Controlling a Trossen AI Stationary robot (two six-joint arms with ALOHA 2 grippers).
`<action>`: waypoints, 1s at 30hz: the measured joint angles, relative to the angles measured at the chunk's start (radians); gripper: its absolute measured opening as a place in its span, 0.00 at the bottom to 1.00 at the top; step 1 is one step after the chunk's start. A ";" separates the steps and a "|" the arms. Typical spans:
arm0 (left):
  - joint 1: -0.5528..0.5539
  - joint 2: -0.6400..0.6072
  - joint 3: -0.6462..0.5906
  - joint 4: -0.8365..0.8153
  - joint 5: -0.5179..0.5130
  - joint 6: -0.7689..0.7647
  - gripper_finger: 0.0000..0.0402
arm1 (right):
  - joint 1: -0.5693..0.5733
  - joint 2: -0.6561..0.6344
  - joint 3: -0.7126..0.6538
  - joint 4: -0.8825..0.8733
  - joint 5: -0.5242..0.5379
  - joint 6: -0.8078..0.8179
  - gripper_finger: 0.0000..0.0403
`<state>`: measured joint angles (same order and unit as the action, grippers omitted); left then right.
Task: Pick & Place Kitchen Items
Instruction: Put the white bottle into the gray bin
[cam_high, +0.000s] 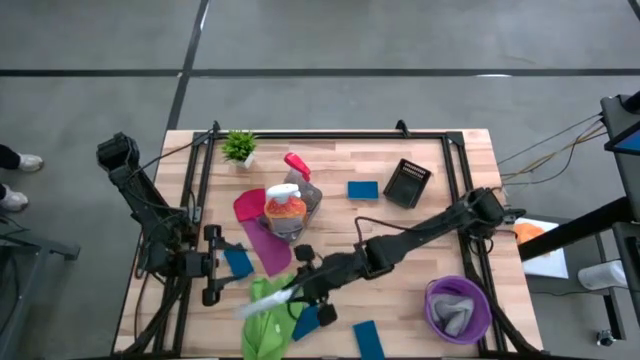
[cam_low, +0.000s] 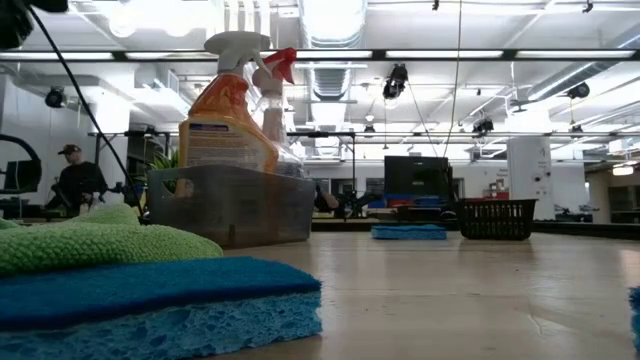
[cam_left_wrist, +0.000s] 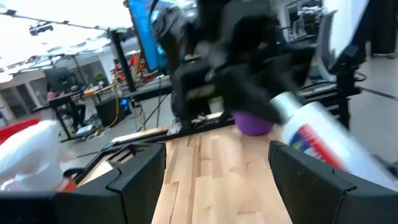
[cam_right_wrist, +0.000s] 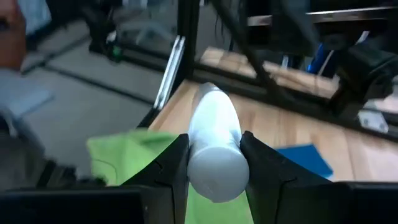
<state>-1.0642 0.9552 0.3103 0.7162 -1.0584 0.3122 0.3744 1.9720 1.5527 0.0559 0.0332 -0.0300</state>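
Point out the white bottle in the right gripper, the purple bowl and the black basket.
white bottle (cam_right_wrist: 214, 155): right wrist view, on its rounded end between the fingers.
purple bowl (cam_high: 434, 312): high view, on its left rim.
black basket (cam_high: 407, 183): high view, on its slatted middle.

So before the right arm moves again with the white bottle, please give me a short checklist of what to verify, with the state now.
1. Right gripper shut on the white bottle: ok.
2. Bottle lifted off the green cloth: cannot tell.
3. Left gripper open, holding nothing, off to the side: ok.
4. Grey bin holding the orange spray bottle has room for one more: cannot tell.
5. Purple bowl free: not ok, a grey cloth lies in it.
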 joint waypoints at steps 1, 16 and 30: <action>-0.013 -0.001 0.008 0.000 0.000 0.012 0.70 | -0.009 0.000 -0.034 0.068 -0.013 0.000 0.27; -0.153 -0.002 0.056 -0.002 -0.057 0.107 0.70 | -0.140 -0.187 -0.242 0.081 0.016 0.022 0.27; -0.153 -0.002 0.056 -0.003 -0.058 0.103 0.70 | -0.203 -0.178 0.061 -0.512 0.102 -0.032 0.27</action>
<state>-1.2167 0.9527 0.3660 0.7136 -1.1168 0.4149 0.1718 1.7936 1.6139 -0.4558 0.1356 -0.0618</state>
